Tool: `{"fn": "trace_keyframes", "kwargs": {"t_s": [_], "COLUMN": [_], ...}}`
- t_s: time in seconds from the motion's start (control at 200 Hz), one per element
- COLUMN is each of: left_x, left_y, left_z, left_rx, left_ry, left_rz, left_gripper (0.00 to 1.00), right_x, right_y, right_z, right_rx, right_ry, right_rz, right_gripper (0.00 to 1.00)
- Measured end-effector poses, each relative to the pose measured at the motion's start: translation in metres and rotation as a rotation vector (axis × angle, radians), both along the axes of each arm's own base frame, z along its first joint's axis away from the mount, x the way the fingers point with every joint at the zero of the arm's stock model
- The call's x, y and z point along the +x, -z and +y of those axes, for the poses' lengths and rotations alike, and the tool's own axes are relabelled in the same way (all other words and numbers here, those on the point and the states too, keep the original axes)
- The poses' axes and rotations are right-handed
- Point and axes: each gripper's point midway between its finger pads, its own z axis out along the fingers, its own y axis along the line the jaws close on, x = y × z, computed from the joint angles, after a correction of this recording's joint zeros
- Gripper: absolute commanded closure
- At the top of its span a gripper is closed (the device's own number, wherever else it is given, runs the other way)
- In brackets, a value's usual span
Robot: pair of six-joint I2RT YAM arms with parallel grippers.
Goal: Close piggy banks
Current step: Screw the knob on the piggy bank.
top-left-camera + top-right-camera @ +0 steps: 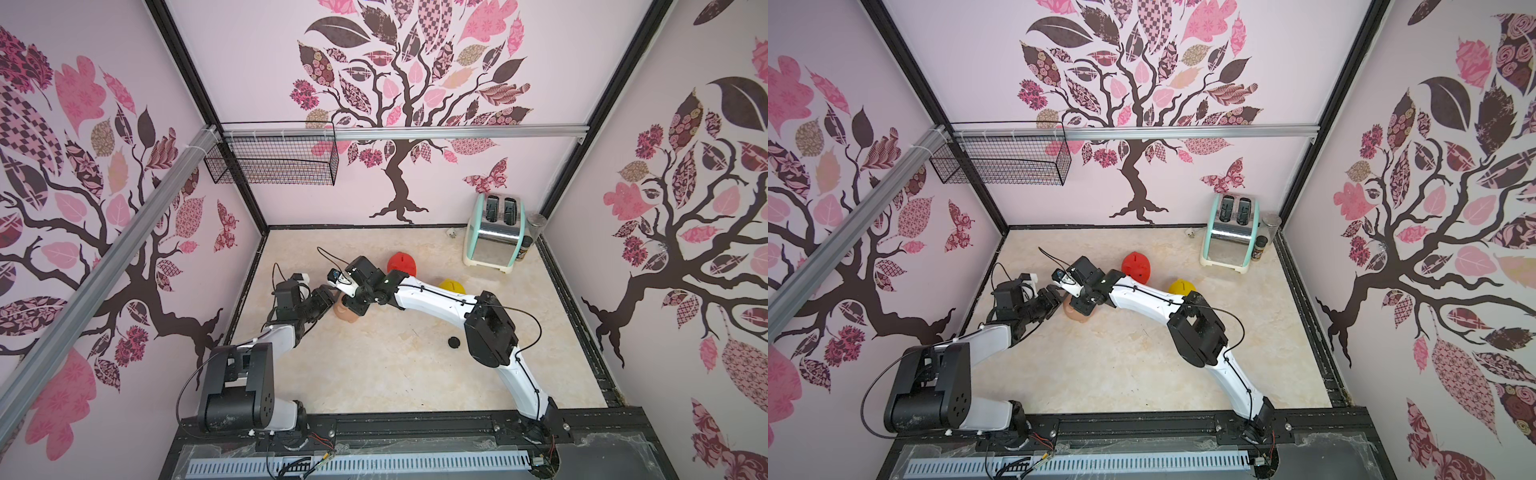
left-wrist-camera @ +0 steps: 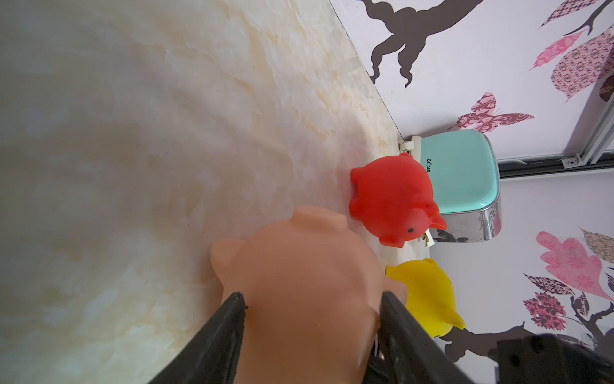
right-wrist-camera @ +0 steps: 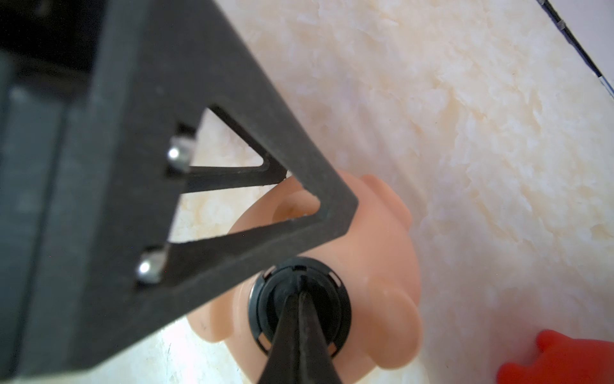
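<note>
The peach-pink piggy bank (image 1: 345,316) (image 2: 305,266) lies belly-up left of the table's middle. My left gripper (image 2: 312,295) holds it, one black finger against each flank. A black plug (image 3: 262,299) sits in its belly hole. My right gripper (image 3: 299,294) is shut, its joined tips pressed on the plug's centre. The red piggy bank (image 1: 402,262) (image 2: 392,199) stands just behind, and the yellow piggy bank (image 1: 452,285) (image 2: 428,296) to its right, partly hidden by my right arm in both top views.
A loose black plug (image 1: 453,343) lies on the marble table (image 1: 374,374) by my right arm's elbow. A mint and chrome toaster (image 1: 494,237) and a jar (image 1: 534,232) stand at the back right corner. A wire basket (image 1: 274,160) hangs on the back wall.
</note>
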Motion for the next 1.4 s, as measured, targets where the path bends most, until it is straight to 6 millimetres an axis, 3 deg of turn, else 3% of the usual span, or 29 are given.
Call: {"fn": "trace_keyframes", "kwargs": {"t_s": [0.86,1.401], "left_x": [0.018,0.018], "left_y": [0.001,0.001], "left_z": [-0.014,-0.016], "left_rx": [0.048,0.058], "left_ry": [0.056,0.061], "left_rz": [-0.042,-0.043], "left_gripper": [0.36,0.36], "right_x": [0.011,0.021], "right_y": [0.0,-0.001], "right_z": [-0.009,-0.013], "right_rx": [-0.018,0.017], "right_ry": [0.058,0.391], "right_rz": [-0.009,0.172], "right_gripper": [1.0,1.0]}}
